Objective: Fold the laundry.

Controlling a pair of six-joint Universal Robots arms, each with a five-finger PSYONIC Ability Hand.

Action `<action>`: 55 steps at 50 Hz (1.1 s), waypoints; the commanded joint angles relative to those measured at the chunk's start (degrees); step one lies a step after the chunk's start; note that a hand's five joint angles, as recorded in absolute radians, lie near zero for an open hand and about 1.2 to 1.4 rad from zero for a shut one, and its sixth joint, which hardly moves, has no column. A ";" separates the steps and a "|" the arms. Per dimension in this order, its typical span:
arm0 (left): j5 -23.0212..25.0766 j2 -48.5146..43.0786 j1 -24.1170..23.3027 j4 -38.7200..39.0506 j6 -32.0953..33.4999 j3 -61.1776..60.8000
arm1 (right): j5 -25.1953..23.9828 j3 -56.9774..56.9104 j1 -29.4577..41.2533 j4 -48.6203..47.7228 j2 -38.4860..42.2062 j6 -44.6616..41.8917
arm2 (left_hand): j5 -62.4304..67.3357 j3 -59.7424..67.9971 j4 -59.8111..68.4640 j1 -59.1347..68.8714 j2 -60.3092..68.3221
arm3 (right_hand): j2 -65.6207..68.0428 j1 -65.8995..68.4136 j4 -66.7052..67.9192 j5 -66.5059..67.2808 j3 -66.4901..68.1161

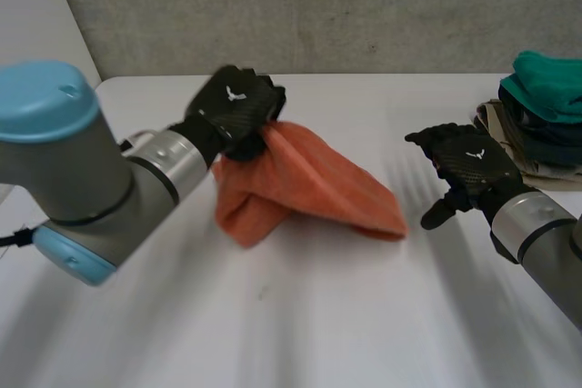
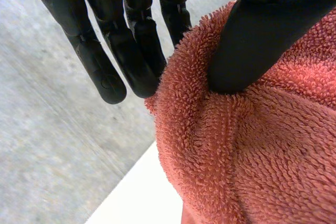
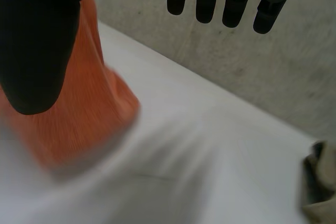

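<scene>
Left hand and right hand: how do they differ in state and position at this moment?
The left hand pinches the raised end of the orange towel between thumb and fingers; the right hand holds nothing. The left hand touches the towel; the right hand is apart from it, nearer the pile of cloths, with its fingers straight and spread. Both are black and above the white table.

The towel is terry cloth with a rough, looped pile. My left hand has a back with a woven carbon look, a little shiny; its fingers are smooth black plastic. The table is smooth and matt. The wall looks like rough concrete. The cap on my arm is smooth plastic.
</scene>
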 commanded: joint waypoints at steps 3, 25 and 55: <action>-2.68 -4.46 -6.14 -1.32 -0.40 -1.40 | -2.48 -6.30 3.73 9.31 7.44 16.41 | -13.45 -18.21 -18.65 -9.60 -17.26 | -2.11 -3.40 -2.29 -2.77 -2.24; -4.35 7.31 2.99 -10.73 -1.19 -11.07 | -2.56 -2.45 0.58 14.84 -1.43 -21.53 | -42.29 -47.05 -47.49 -38.44 -46.10 | 4.68 3.39 4.50 4.02 4.55; 8.13 -7.37 8.44 -6.51 3.82 -5.97 | -17.51 -2.44 -2.15 6.41 13.32 -38.26 | -12.00 -16.76 -17.20 -8.15 -15.81 | 23.04 21.74 22.85 22.37 22.91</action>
